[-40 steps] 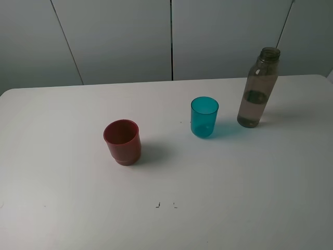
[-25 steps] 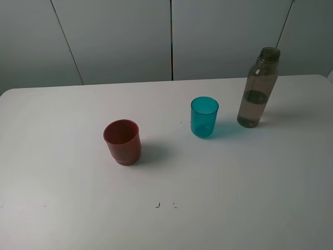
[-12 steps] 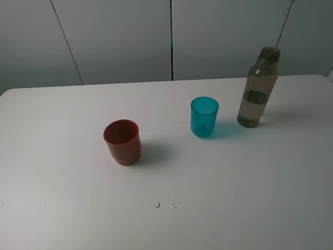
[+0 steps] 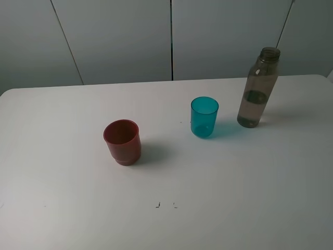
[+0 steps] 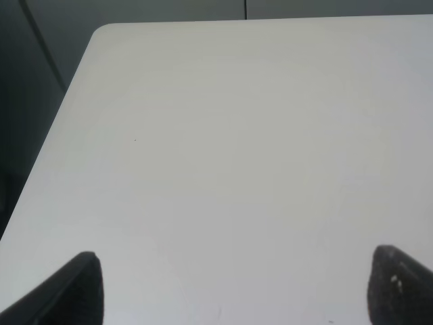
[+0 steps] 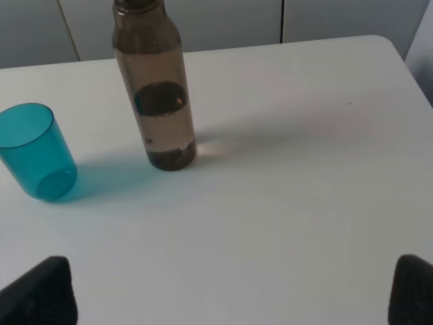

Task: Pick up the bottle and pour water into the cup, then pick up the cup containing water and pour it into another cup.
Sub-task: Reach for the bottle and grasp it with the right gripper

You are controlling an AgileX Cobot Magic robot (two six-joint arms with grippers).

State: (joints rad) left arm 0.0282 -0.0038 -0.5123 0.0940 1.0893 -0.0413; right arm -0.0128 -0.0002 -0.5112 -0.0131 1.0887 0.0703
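Nothing moving yet: bottle [image 4: 258, 88] standing untouched upper right; left tool [image 5: 237, 291] and right tool [image 6: 226, 294] both hanging wide open, empty. Pickup pending.

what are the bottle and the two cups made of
Bottle: probably plastic, smoky grey-brown and translucent; its far side shows through. Teal cup: likely translucent plastic; its shadow is tinted blue. Red cup: seemingly opaque plastic with a dull sheen; nothing shows through.
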